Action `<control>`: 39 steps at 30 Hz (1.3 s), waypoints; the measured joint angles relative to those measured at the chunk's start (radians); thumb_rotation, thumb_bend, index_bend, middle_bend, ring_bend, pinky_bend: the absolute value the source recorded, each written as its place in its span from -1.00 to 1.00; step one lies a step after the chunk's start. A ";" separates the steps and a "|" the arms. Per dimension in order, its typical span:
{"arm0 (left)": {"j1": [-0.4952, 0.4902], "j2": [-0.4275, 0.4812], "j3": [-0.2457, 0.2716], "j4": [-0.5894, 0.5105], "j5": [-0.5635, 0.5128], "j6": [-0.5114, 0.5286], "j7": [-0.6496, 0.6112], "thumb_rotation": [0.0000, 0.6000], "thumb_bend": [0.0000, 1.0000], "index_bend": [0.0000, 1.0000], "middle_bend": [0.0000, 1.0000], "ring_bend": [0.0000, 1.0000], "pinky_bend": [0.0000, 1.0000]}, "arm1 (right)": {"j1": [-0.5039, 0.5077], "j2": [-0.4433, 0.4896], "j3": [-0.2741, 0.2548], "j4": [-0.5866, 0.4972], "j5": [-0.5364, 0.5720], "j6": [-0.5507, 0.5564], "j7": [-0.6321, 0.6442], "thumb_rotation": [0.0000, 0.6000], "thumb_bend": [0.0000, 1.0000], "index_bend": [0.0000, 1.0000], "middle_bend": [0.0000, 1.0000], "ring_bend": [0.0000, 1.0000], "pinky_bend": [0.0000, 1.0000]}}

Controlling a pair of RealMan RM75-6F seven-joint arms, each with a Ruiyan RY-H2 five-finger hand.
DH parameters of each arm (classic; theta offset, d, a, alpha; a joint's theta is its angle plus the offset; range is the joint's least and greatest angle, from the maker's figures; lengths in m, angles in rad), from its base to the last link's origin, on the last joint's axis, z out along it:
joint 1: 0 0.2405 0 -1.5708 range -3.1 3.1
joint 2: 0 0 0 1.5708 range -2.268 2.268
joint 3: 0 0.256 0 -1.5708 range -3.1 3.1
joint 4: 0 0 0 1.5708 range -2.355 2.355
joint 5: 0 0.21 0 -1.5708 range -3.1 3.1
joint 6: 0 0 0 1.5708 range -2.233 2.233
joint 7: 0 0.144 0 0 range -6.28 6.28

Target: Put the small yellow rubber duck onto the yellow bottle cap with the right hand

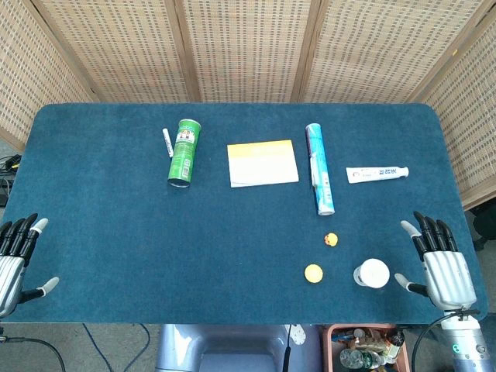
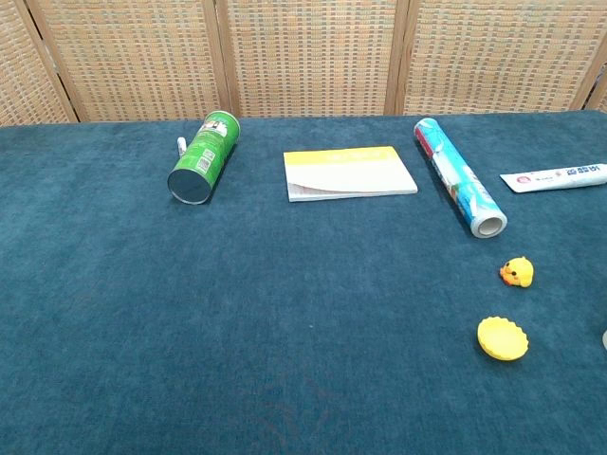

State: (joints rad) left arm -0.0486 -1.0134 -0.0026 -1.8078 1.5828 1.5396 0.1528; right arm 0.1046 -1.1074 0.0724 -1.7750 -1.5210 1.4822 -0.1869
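Observation:
The small yellow rubber duck (image 1: 331, 239) (image 2: 517, 272) sits on the blue cloth right of centre. A short way nearer the front edge lies the yellow bottle cap (image 1: 313, 273) (image 2: 502, 337), apart from the duck. My right hand (image 1: 439, 261) hovers over the table's front right corner, fingers spread and holding nothing, well right of both. At the front left edge is my left hand (image 1: 17, 252), also spread and empty. The chest view shows neither hand.
A white round jar (image 1: 373, 273) stands between the cap and my right hand. Further back lie a blue-white tube (image 1: 319, 167), a toothpaste tube (image 1: 377, 173), a yellow notepad (image 1: 263, 163), a green can (image 1: 184, 152) and a white marker (image 1: 167, 142).

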 measured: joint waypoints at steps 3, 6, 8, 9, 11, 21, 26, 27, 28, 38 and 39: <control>-0.001 -0.001 -0.001 0.001 -0.001 -0.002 0.000 1.00 -1.00 -1.00 -1.00 -1.00 -1.00 | 0.003 0.001 0.000 0.001 0.004 -0.007 -0.001 1.00 -1.00 -1.00 -1.00 -1.00 -1.00; -0.002 -0.001 -0.002 -0.002 -0.006 -0.006 -0.004 1.00 -1.00 -1.00 -1.00 -1.00 -1.00 | 0.012 0.001 0.002 0.003 0.000 -0.017 0.006 1.00 -1.00 -1.00 -1.00 -1.00 -1.00; -0.002 0.000 -0.004 -0.003 -0.007 -0.004 -0.006 1.00 -1.00 -1.00 -1.00 -1.00 -1.00 | 0.025 0.001 0.007 0.006 -0.010 -0.026 0.020 1.00 -1.00 -1.00 -1.00 -1.00 -1.00; -0.003 -0.001 -0.007 -0.002 -0.008 -0.003 -0.004 1.00 -1.00 -1.00 -1.00 -1.00 -1.00 | 0.033 0.002 0.011 0.007 -0.013 -0.032 0.027 1.00 -1.00 -1.00 -1.00 -1.00 -1.00; -0.005 -0.002 -0.009 -0.003 -0.012 -0.006 -0.001 1.00 -1.00 -1.00 -1.00 -1.00 -1.00 | 0.057 0.004 0.021 0.007 -0.017 -0.057 0.038 1.00 -1.00 -1.00 -1.00 -1.00 -1.00; -0.022 -0.019 -0.031 -0.008 -0.061 -0.031 0.050 1.00 -1.00 -1.00 -1.00 -1.00 -1.00 | 0.285 0.009 0.087 0.008 0.011 -0.364 0.061 1.00 -1.00 -0.76 -1.00 -1.00 -1.00; -0.030 -0.029 -0.040 -0.006 -0.089 -0.048 0.064 1.00 -1.00 -1.00 -1.00 -1.00 -1.00 | 0.422 -0.061 0.103 0.072 0.032 -0.519 0.037 1.00 -0.94 -0.45 -1.00 -1.00 -1.00; -0.033 -0.030 -0.042 -0.005 -0.097 -0.054 0.066 1.00 -1.00 -1.00 -1.00 -1.00 -1.00 | 0.441 -0.083 0.104 0.094 0.035 -0.534 0.027 1.00 -0.89 -0.43 -1.00 -1.00 -1.00; -0.035 -0.030 -0.044 -0.005 -0.103 -0.058 0.066 1.00 -1.00 -1.00 -1.00 -1.00 -1.00 | 0.454 -0.107 0.104 0.118 0.039 -0.548 0.018 1.00 -0.86 -0.42 -1.00 -1.00 -1.00; -0.044 -0.028 -0.050 -0.002 -0.122 -0.073 0.060 1.00 -1.00 -1.00 -1.00 -1.00 -1.00 | 0.530 -0.277 0.066 0.358 0.053 -0.603 -0.086 1.00 -0.67 -0.31 -1.00 -1.00 -1.00; -0.045 -0.028 -0.049 -0.002 -0.122 -0.073 0.060 1.00 -1.00 -1.00 -1.00 -1.00 -1.00 | 0.532 -0.284 0.057 0.375 0.047 -0.601 -0.098 1.00 -0.67 -0.31 -1.00 -1.00 -1.00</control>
State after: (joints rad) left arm -0.0931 -1.0411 -0.0516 -1.8102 1.4612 1.4664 0.2132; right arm 0.6361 -1.3914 0.1294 -1.3999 -1.4737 0.8812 -0.2848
